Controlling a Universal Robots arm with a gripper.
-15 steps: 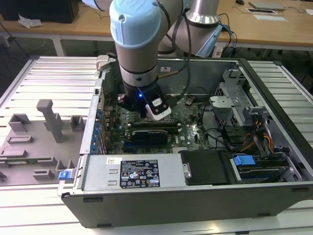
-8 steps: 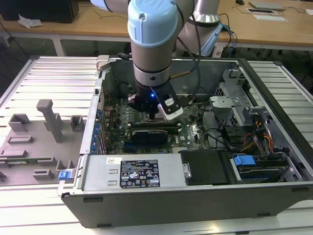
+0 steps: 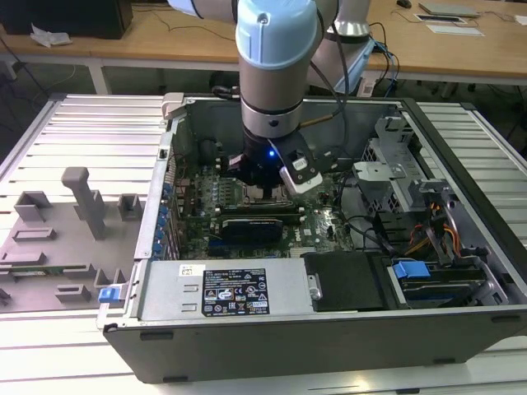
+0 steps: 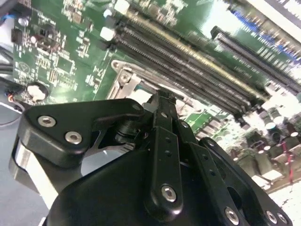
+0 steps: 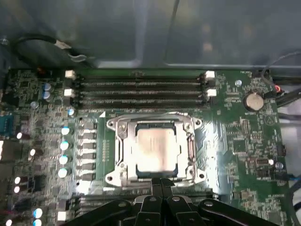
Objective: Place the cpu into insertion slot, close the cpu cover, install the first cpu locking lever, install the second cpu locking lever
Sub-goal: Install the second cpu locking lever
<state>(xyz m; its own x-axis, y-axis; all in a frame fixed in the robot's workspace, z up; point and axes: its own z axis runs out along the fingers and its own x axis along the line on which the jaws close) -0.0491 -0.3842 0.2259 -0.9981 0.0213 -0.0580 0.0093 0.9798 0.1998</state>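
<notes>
Cpu (image 5: 157, 149) seated under cpu cover (image 5: 123, 141); tool (image 5: 162, 184) beside.

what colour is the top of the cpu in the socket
Pale silvery-grey metal, seen best in the first wrist view, where the cpu sits inside its socket frame.

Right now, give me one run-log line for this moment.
gripper: shut, empty, at socket edge | cpu: seated in socket | cpu cover: down around cpu | site: motherboard inside PC case
</notes>
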